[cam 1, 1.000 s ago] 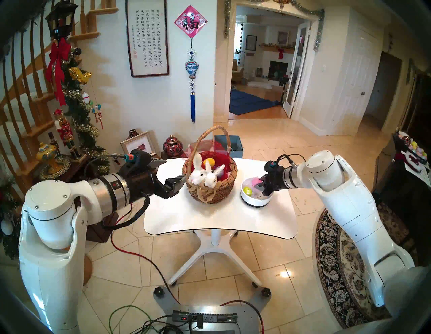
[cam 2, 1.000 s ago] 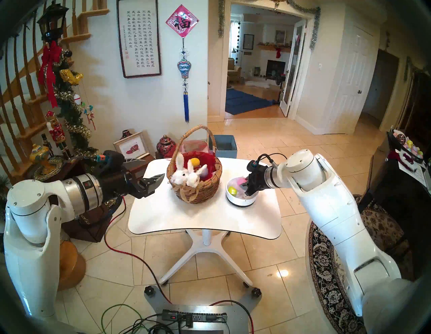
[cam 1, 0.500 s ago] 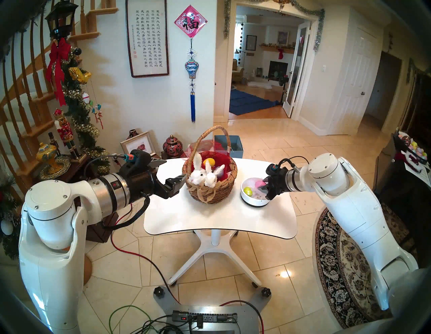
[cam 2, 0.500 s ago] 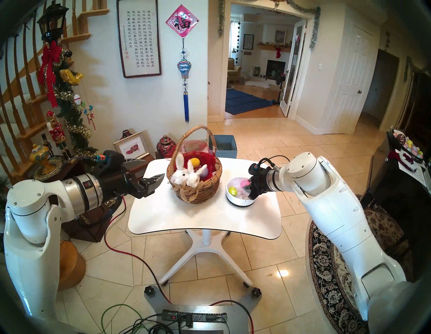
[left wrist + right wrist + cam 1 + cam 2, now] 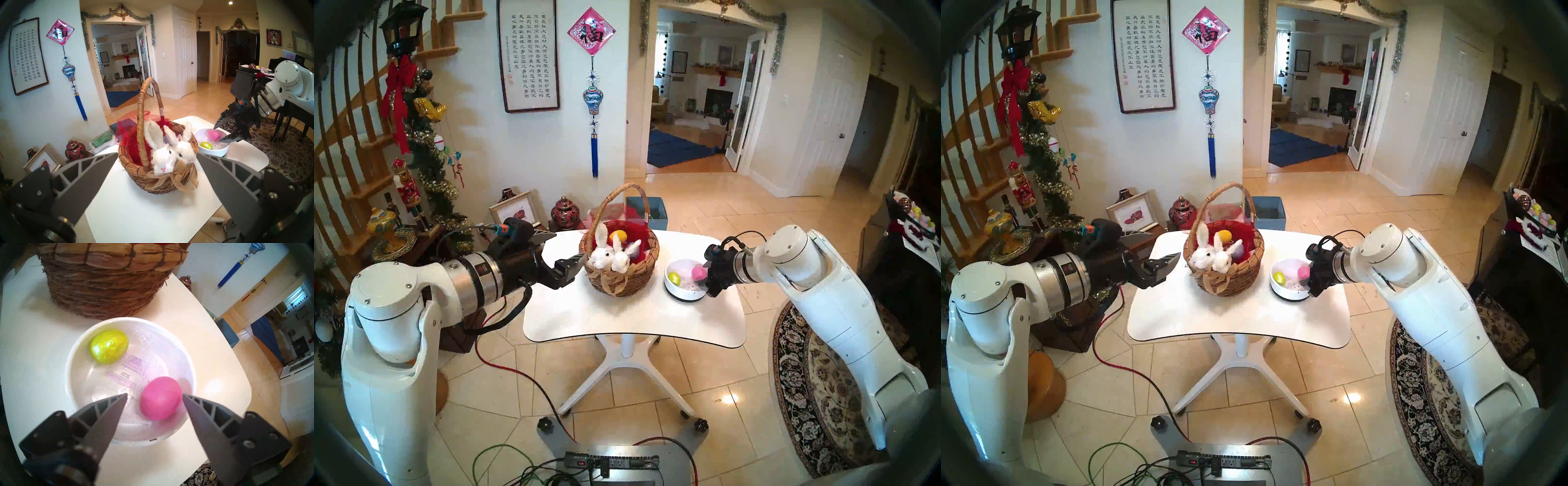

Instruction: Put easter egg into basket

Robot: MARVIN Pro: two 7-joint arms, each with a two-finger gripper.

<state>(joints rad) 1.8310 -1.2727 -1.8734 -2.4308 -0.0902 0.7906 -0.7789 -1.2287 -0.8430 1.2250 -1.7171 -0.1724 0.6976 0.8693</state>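
The brown wicker basket (image 5: 621, 271) with two white plush bunnies and a red lining stands mid-table, a yellow egg (image 5: 617, 235) inside it. To its right a small white bowl (image 5: 683, 295) holds a pink easter egg (image 5: 160, 398) and a shiny green-yellow egg (image 5: 109, 346). My right gripper (image 5: 155, 394) hovers open at the bowl's right rim. The pink egg lies loose just ahead of its fingertips, touching neither. At the basket's left side my left gripper (image 5: 570, 245) stands open and empty, a short gap away.
The white pedestal table (image 5: 619, 322) is small, with rounded edges. A tall arched handle (image 5: 619, 193) rises over the basket. Vases, a picture frame and a decorated stair rail crowd the left. A patterned rug (image 5: 816, 390) lies to the right.
My right gripper has drawn back to the right out of the bowl and its jaws have opened. The pink egg now lies free in the bowl. The left arm has not moved.
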